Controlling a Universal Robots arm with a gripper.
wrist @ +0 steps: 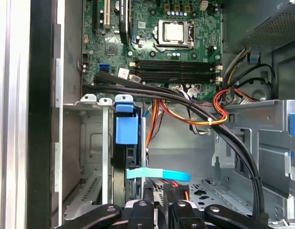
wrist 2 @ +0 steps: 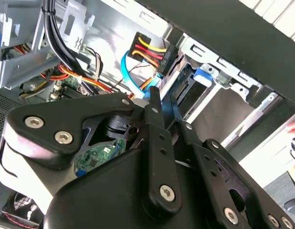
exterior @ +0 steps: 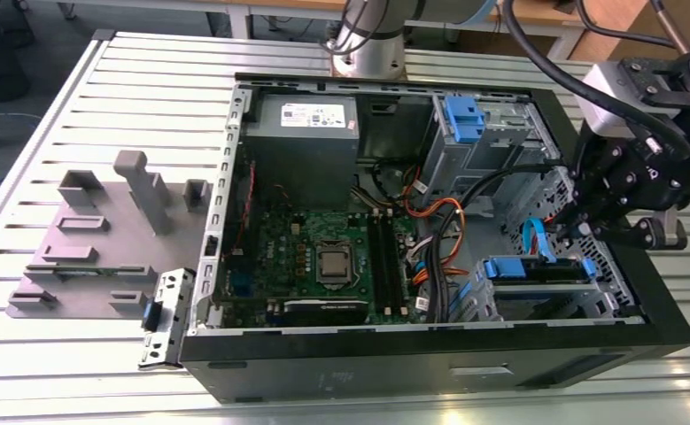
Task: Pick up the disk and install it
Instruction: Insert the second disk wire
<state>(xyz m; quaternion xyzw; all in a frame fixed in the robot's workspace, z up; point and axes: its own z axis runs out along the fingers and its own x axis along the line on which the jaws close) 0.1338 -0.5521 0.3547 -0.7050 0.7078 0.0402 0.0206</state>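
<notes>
Here, notes by item.
Case: open black desktop computer case (exterior: 439, 359) lies on its side on the slatted grey metal counter (exterior: 73, 354), with the green motherboard (exterior: 321, 257) exposed.
Claw: black robot claw (exterior: 575, 228) hangs inside the case near the drive bays at the exterior view's right; in the second wrist view its black fingers (wrist 2: 154, 112) stand close together, but I cannot tell whether they clamp anything.
Disk: silver hard drive in its blue plastic carrier (wrist: 125, 129) sits upright in the metal drive cage (wrist: 90, 143), just ahead of the fingertips in the first wrist view; in the exterior view its blue handle (exterior: 517, 268) shows in the lower bay.
Cables: a light blue flat data cable (wrist: 157, 174) crosses between claw and disk; orange, red and yellow wires (wrist: 185, 117) loop nearby.
Other carrier: second blue plastic carrier (exterior: 463, 119) sits in the upper bay, well apart.
Power supply: grey box with white label (exterior: 306, 119) sits at the case's far corner.
Fixture: grey plastic fixture block (exterior: 108, 239) rests on the counter beside the case.
</notes>
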